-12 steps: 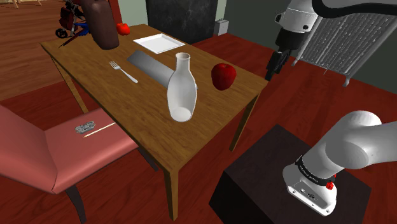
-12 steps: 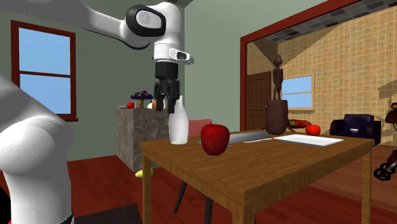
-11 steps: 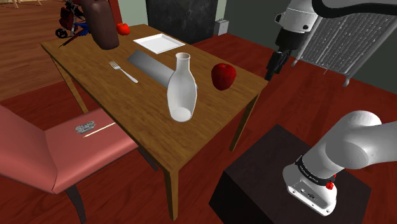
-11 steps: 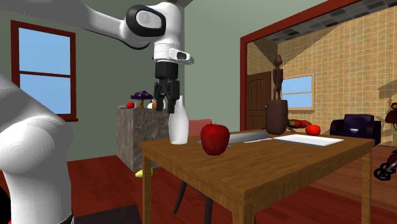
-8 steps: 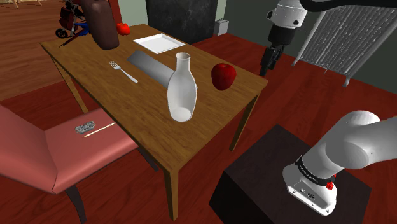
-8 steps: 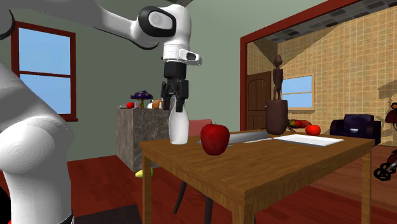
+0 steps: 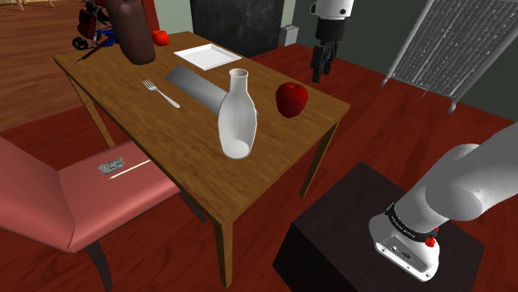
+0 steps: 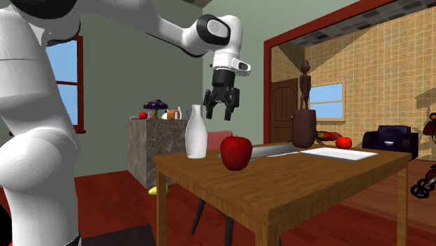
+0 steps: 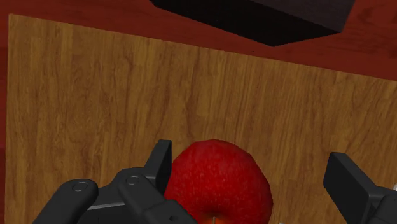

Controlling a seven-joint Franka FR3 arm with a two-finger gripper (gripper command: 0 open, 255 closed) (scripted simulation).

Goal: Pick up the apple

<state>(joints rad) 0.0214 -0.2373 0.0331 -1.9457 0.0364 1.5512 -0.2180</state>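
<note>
Red apple (image 7: 291,99) stands near a corner of the wooden desk (image 7: 141,124) in the shoulder view, just beside a white bottle (image 7: 237,116). Second exterior view: claw (image 8: 220,117) hangs spread above the apple. Wrist view: apple sits between the parted fingers (image 9: 160,164), untouched; best to shift sideways to centre it while descending, then close gently.

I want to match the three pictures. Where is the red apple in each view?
Shoulder view: the apple stands a little right of centre, near the table's right-hand edge, right of the white bottle.
Second exterior view: the apple is at the centre, just right of the bottle.
Wrist view: the apple sits between the open fingers of the hand.
Shared landmark: the wooden table under the apple.
</note>
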